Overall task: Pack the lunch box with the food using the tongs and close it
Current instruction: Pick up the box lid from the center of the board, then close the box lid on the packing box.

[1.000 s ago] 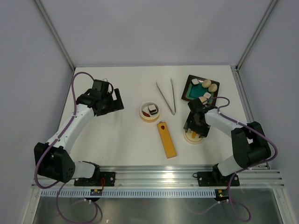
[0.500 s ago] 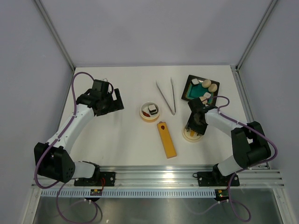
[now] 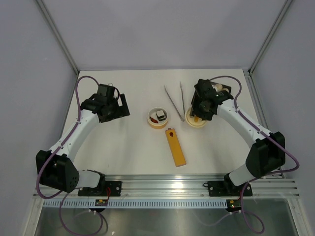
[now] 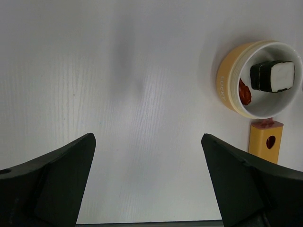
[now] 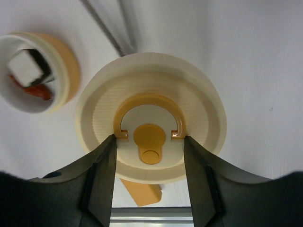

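Lid (image 5: pixel 151 85) tight in right gripper (image 5: pixel 149 142), tongs (image 3: pixel 182 101) just beside; bowl (image 4: pixel 225 80), orange bar (image 3: pixel 175 147) near; left gripper (image 4: pixel 147 139) agape

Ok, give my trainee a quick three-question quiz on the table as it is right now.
1. True or false: the lid sits on the lunch box.
2. Which one grips the lid? A: left gripper. B: right gripper.
3. What food is inside the lunch box?

Key: 1 false, the lid is beside it. 2 B. 3 a black-and-white block and a reddish piece.
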